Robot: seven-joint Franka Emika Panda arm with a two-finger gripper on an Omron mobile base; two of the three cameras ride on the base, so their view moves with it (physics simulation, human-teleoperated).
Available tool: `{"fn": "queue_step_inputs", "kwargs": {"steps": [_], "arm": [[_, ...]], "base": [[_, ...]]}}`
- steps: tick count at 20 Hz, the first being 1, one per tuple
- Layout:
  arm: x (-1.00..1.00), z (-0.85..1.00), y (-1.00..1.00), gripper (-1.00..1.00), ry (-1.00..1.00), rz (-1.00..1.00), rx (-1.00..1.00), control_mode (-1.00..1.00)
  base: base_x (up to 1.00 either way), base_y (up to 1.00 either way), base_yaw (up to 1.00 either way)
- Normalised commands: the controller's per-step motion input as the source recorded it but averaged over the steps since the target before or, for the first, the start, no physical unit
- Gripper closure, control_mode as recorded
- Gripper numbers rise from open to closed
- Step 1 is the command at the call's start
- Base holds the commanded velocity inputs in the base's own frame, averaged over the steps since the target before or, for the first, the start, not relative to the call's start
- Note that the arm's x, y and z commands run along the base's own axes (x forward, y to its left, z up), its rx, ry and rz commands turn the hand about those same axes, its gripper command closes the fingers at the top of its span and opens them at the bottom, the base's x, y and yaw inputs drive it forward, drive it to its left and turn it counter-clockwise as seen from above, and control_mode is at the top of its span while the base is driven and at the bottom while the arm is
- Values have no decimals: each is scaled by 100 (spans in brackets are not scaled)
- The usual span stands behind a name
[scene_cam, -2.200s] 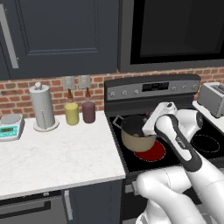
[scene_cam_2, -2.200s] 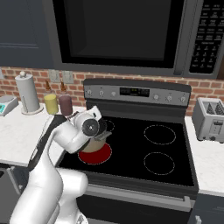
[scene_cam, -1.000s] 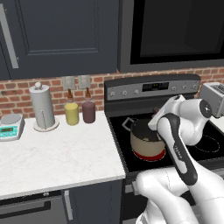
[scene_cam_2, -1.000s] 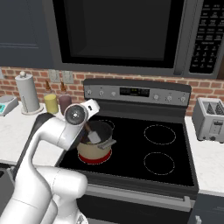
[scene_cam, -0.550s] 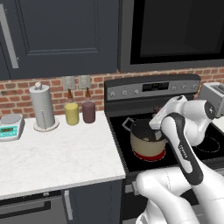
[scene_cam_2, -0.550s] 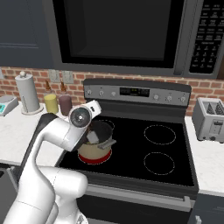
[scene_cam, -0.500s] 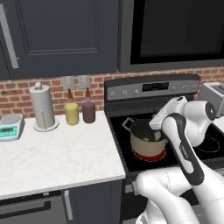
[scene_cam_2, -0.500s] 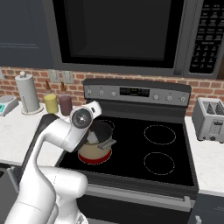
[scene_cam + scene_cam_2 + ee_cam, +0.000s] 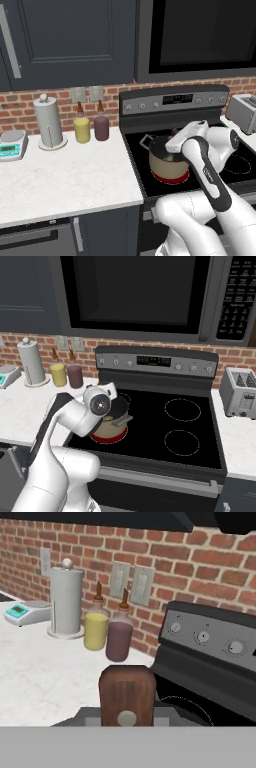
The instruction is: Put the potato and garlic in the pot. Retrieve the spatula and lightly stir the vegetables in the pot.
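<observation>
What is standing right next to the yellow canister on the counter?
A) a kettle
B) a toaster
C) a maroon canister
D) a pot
C: a maroon canister stands right beside the yellow canister against the brick wall, with the paper towel roll on the yellow one's other side.

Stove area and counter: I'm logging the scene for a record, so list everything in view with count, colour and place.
pot: one, tan-beige, on the red-glowing front left burner.
wooden handle: one, brown, upright in the hand view, in the pincer.
stove: one, black top, grey panel.
paper towel roll: one, white, counter by the wall.
canisters: yellow, maroon, beside the roll.
kitchen scale: one, white, far left.
toaster: one, grey, right of stove.
microwave: one, dark, above stove.
pincer: one, shut, over the pot.
</observation>
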Motion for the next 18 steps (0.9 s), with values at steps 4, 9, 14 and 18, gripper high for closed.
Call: {"fn": "queue_step_inputs", "kwargs": {"steps": [4, 9, 14, 18], "arm": [[48, -39, 0, 100, 0, 0, 0, -100], [19, -29, -8, 100, -1, -5, -8, -100], [0, -19, -6, 100, -2, -6, -16, -100], [0, -15, 4, 100, -16, 0, -15, -100]], "base": [[0, 0, 0], [0, 0, 0], [0, 0, 0], [0, 0, 0]]}}
